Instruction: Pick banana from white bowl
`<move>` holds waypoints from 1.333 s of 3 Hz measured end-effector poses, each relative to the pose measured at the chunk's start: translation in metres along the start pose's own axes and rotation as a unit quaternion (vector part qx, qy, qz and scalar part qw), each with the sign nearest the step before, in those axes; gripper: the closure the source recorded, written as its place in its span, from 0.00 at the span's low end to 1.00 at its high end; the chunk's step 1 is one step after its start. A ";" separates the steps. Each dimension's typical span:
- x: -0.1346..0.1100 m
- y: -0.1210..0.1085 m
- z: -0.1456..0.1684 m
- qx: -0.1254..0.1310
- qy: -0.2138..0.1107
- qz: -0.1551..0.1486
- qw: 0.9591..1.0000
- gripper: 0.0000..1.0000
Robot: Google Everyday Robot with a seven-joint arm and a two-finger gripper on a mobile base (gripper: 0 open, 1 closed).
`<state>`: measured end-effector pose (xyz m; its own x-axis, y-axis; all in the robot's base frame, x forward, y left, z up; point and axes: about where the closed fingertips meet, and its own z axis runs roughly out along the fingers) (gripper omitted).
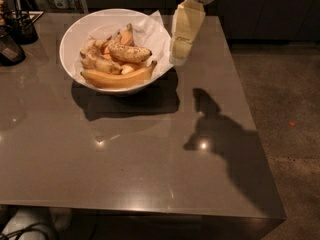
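The white bowl (75,31) stands at the back left of the grey table, lined with crumpled white paper. In it lies the short speckled banana (128,52) with a dark tip, on top of other fruit pieces. A longer smooth yellow-orange banana (117,78) lies along the bowl's front rim. My gripper (179,59) hangs from the top of the view just right of the bowl's rim, above the table, pointing down. It holds nothing that I can see.
Dark containers (12,34) stand at the table's back left corner. The table's right edge (250,114) drops to a speckled floor. The arm's shadow (220,139) falls on the table's right half.
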<state>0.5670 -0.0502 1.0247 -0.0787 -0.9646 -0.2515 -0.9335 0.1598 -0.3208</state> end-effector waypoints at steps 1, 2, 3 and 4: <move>-0.018 -0.010 0.019 -0.011 0.006 0.004 1.000 0.00; -0.036 -0.012 0.038 -0.032 0.007 0.002 0.999 0.00; -0.041 -0.016 0.039 -0.024 -0.001 0.001 1.000 0.00; -0.060 -0.018 0.044 -0.031 -0.022 0.008 0.999 0.00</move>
<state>0.6036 0.0142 1.0054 -0.0799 -0.9519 -0.2959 -0.9525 0.1604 -0.2588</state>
